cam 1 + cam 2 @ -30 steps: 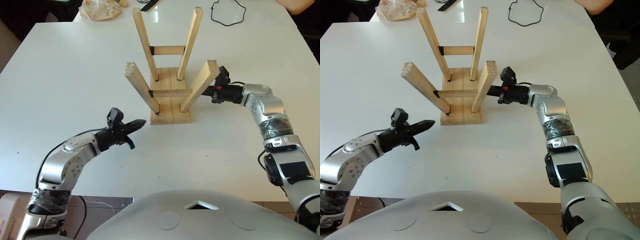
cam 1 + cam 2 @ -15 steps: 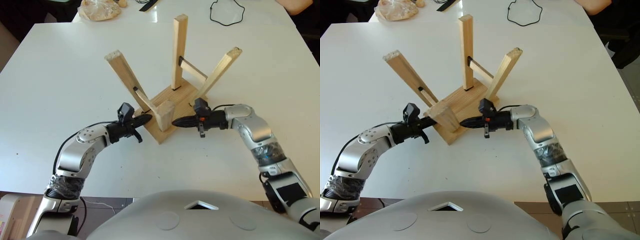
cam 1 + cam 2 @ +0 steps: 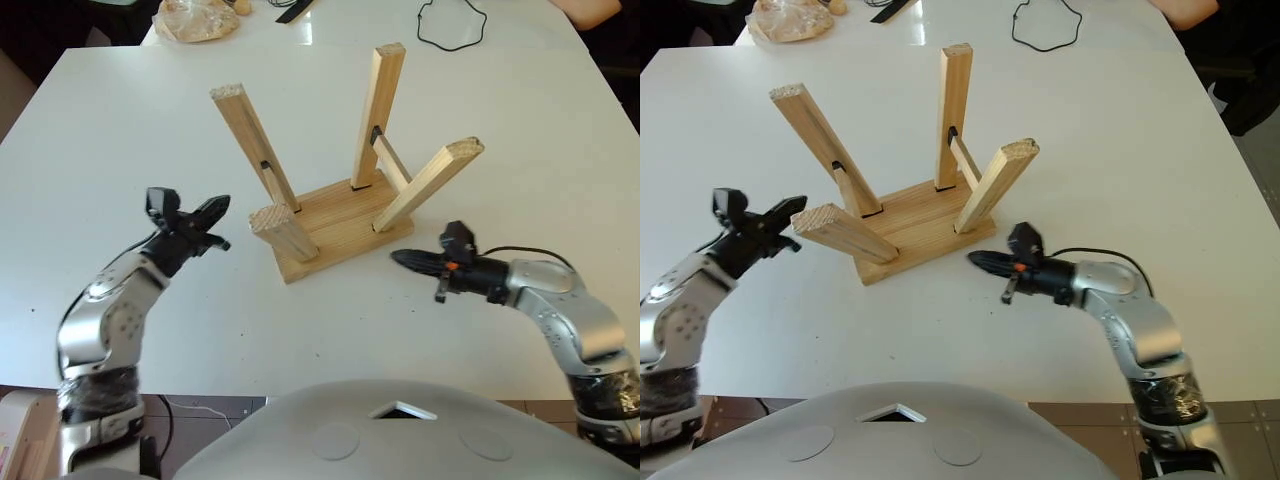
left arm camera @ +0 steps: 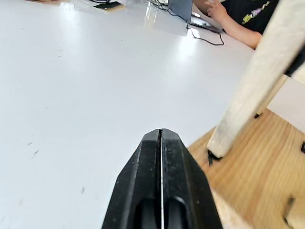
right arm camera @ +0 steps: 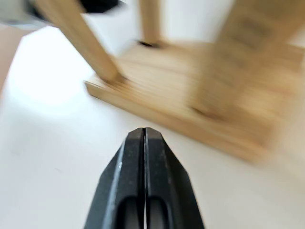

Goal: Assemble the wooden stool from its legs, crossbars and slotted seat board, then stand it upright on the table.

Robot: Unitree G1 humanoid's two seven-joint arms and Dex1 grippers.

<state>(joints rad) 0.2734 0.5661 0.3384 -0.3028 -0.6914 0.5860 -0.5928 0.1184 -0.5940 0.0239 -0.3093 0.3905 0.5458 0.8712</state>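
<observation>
**Stool upside down on the table, both grippers closed and apart from it**

We see the wooden stool point(image 3: 335, 222) resting upside down near the middle of the white table point(image 3: 120, 120). Its slotted seat board point(image 3: 345, 232) lies flat on the smooth tabletop. The board is pale, square-edged wood with visible grain.

Four squared legs rise from dark slots in the board and splay outward: one at far left point(image 3: 255, 148), one at the far side point(image 3: 379, 112), one at right point(image 3: 430, 185), and a near one point(image 3: 284, 231) leaning toward us. A thin crossbar point(image 3: 391, 166) joins the far and right legs.

The left gripper point(image 3: 222, 204) hangs to the left of the board, near it but not touching, with its black tapered fingers point(image 4: 143, 181) pressed together on nothing. The right gripper point(image 3: 394, 257) sits low over the table just off the board's right corner, with its fingers point(image 5: 126, 181) likewise closed and empty.

At the table's far edge lie a crumpled translucent bag point(image 3: 195, 17), a flat black object point(image 3: 297, 10) and a looped black cable point(image 3: 452, 22), all well apart from the stool.
</observation>
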